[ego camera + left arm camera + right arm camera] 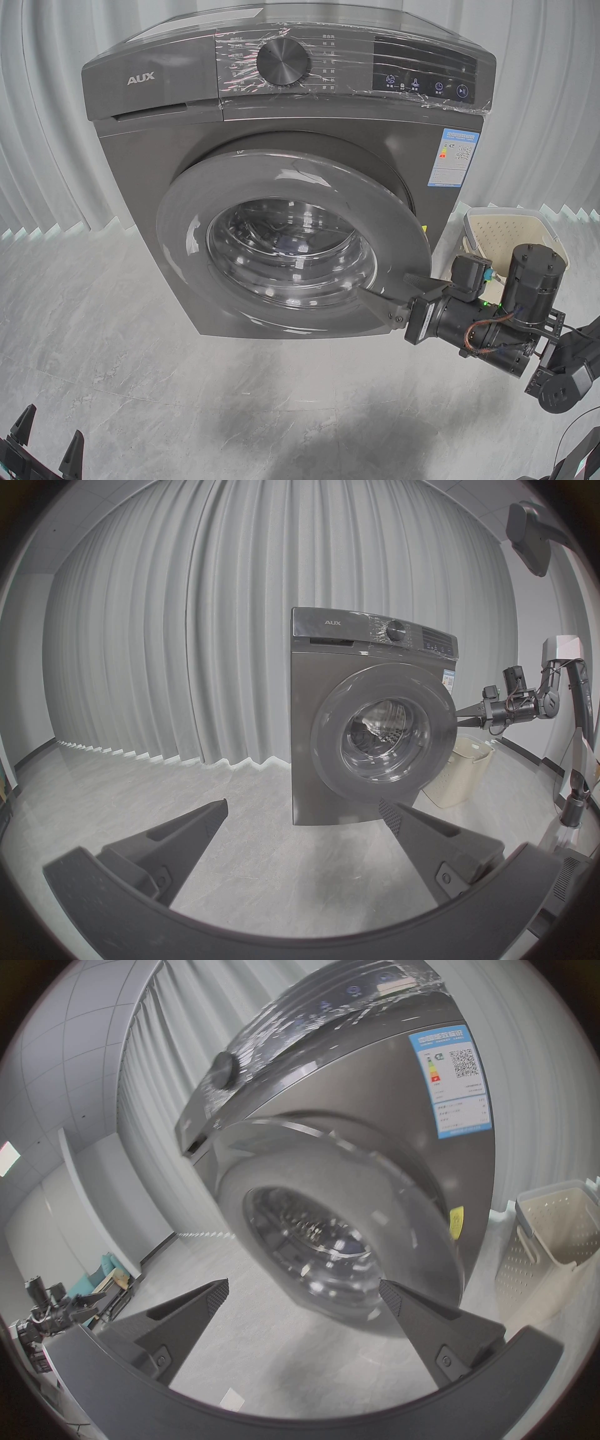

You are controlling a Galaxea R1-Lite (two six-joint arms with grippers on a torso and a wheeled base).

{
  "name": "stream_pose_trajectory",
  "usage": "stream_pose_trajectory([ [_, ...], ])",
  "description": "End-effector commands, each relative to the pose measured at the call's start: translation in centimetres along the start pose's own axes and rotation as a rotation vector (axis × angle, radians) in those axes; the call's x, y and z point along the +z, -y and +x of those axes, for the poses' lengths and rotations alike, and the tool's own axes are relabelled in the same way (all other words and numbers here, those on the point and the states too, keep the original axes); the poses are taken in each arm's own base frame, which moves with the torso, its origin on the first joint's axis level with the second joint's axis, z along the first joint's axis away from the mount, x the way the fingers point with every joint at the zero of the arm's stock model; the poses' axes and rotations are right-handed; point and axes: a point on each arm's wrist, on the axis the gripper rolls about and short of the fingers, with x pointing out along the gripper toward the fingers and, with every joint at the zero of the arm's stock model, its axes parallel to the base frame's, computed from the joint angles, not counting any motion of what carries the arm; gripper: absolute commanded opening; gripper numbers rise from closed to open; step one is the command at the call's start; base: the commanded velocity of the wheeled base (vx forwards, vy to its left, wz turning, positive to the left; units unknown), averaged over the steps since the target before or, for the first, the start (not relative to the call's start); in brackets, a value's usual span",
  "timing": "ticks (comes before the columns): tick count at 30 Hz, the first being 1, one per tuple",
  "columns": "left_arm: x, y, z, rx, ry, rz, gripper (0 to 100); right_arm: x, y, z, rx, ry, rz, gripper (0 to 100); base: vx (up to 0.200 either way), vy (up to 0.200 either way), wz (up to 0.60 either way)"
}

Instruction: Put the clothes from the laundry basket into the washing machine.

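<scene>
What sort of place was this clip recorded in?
Probably a staged test room rather than a home laundry: a freestanding washing machine on a grey tiled floor, pale floor-length curtains along the walls, and a laundry basket beside the machine.

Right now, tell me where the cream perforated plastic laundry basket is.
Head view: the cream laundry basket stands on the floor at the right, close beside the grey front-loading washing machine.

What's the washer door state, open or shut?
Partly open: the door stands off the washing machine front, a dark recess showing behind its upper right edge. The right end effector sits open at its rim.
</scene>
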Motion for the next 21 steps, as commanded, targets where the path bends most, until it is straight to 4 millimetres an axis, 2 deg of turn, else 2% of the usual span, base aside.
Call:
stream_pose_trajectory([
  [1,-0.5,0.0,0.0,0.001,-0.002,0.001,100,-0.4,0.6,2.3,-0.026,0.02,-0.004,100,0.2,0.0,0.0],
  [5,-0.5,0.0,0.0,0.001,-0.002,-0.001,100,0.5,1.2,4.6,-0.092,0.1,-0.022,100,0.0,0.0,0.0],
  [9,-0.5,0.0,0.0,0.001,-0.002,0.001,100,1.7,1.2,5.9,-0.121,0.205,-0.041,100,0.0,0.0,0.0],
  [17,-0.5,0.0,0.0,0.001,-0.002,0.002,100,2.0,1.4,5.5,-0.125,0.226,-0.045,100,0.0,0.0,0.0],
  [21,-0.5,0.0,0.0,-0.001,-0.002,0.002,100,3.2,1.5,5.4,-0.155,0.279,-0.048,100,0.0,0.0,0.0],
])
